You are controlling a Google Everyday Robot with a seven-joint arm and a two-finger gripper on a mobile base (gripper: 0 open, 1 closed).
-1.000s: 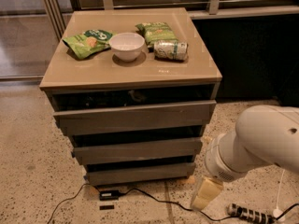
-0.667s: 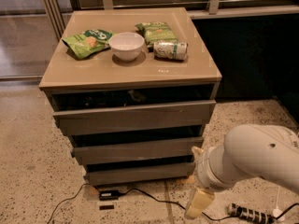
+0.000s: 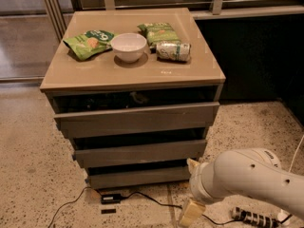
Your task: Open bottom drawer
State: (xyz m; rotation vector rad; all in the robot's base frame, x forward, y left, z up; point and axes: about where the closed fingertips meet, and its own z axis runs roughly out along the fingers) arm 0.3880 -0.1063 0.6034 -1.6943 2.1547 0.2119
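The bottom drawer point(image 3: 137, 177) is the lowest and narrowest of three grey-brown slab fronts on the cabinet, just above the floor. It stands slightly out, with a dark gap above it. My gripper point(image 3: 192, 190) is low at the cabinet's front right corner, beside the right end of the bottom drawer. It is on the end of my white arm point(image 3: 247, 182), which comes in from the lower right. One beige finger point(image 3: 193, 165) points up by the drawer's end and the other beige finger point(image 3: 190, 215) points down to the floor. They stand apart and hold nothing.
The cabinet top point(image 3: 95, 75) bears a white bowl point(image 3: 128, 45), two green chip bags point(image 3: 89, 42) point(image 3: 159, 32) and a can lying on its side point(image 3: 173, 51). A black cable and small adapter point(image 3: 110, 198) lie on the floor in front. A power strip point(image 3: 254, 217) lies at the lower right.
My arm has moved down, bringing the gripper lower beside the bottom drawer's right end. The drawers have not moved.
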